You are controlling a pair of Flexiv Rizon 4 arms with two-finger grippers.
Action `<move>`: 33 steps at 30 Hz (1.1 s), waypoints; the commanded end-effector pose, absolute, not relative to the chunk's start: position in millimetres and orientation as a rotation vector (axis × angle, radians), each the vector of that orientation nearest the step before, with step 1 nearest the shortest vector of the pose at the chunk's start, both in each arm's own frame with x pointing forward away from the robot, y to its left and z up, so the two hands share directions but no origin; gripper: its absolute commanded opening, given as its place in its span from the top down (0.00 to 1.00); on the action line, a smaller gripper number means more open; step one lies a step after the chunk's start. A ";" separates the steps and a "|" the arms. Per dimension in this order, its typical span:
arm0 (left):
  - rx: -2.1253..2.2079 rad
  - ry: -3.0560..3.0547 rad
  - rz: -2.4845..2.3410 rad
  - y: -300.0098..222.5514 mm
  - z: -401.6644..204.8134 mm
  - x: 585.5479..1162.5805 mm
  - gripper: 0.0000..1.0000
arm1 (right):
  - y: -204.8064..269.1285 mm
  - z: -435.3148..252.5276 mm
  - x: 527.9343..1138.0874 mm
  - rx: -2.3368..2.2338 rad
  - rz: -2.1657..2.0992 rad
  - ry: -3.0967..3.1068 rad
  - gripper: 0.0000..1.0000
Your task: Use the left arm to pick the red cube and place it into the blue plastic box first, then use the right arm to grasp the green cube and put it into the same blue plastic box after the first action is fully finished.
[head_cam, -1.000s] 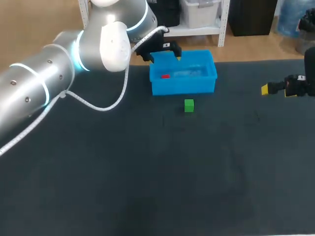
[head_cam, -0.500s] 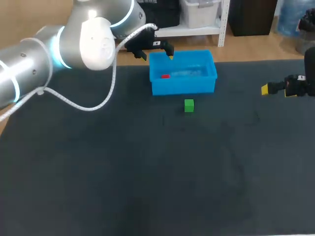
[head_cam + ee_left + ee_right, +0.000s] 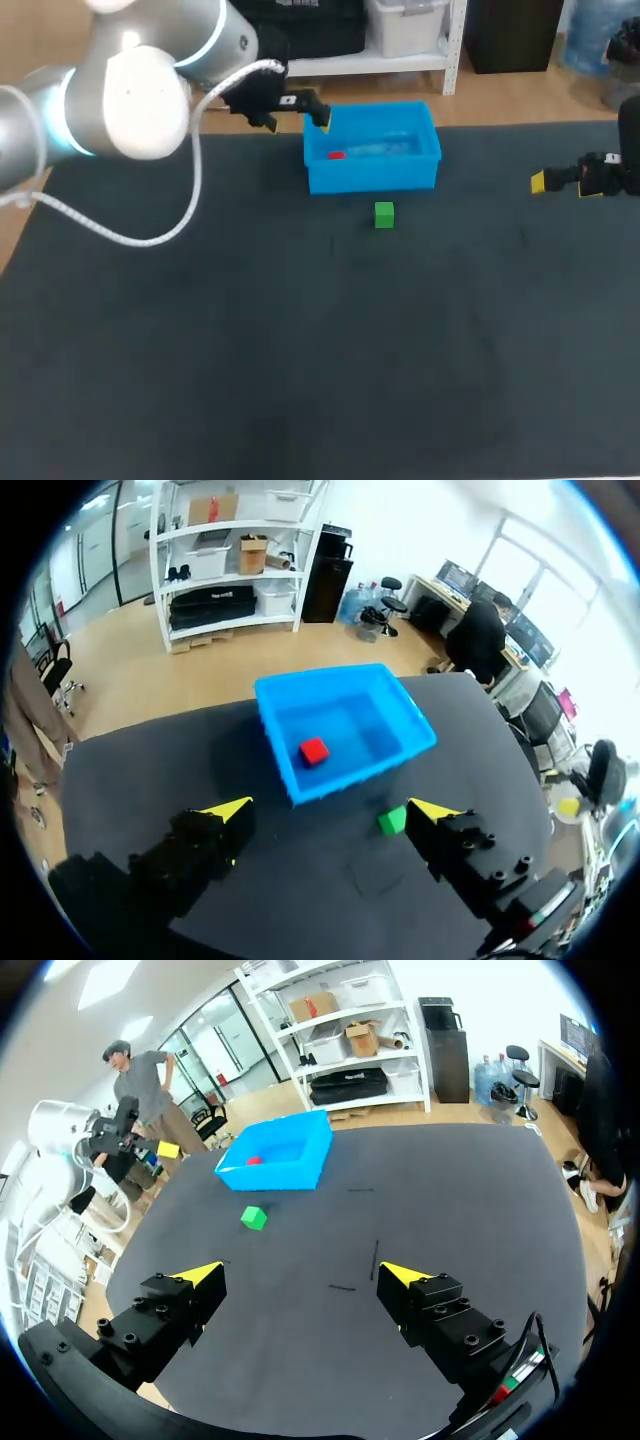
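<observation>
Bright, even light covers my table (image 3: 300, 360). The blue plastic box (image 3: 372, 172) has a pale sheen on its floor; left of it, the shell of my left arm (image 3: 140, 100) glares white.

Dark table (image 3: 300, 360). Blue plastic box (image 3: 375, 180) far centre, red cube (image 3: 336, 155) inside, by left wall. Green cube (image 3: 384, 214) on table just near of box. Left gripper (image 3: 295, 116) at box's far-left corner. Right gripper (image 3: 558, 182) at right edge, well apart.

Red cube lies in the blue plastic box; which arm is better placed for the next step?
Probably right: the right gripper, open, faces the green cube unobstructed; the left gripper hangs by the blue plastic box's far corner.
</observation>
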State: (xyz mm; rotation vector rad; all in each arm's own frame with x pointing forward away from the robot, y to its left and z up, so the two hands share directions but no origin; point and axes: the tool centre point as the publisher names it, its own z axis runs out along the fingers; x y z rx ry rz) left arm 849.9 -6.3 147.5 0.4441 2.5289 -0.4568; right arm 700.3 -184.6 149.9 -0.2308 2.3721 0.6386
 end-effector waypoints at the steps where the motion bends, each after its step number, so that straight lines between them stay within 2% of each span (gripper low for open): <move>1: 0.468 2.486 -0.485 10.0 150.6 830.2 0.00 | -184.6 149.7 700.6 -0.231 0.638 2.373 0.00; 33: 0.788 2.434 -0.554 52.3 157.0 770.1 0.00 | -184.6 149.7 700.6 -0.231 0.638 2.373 0.00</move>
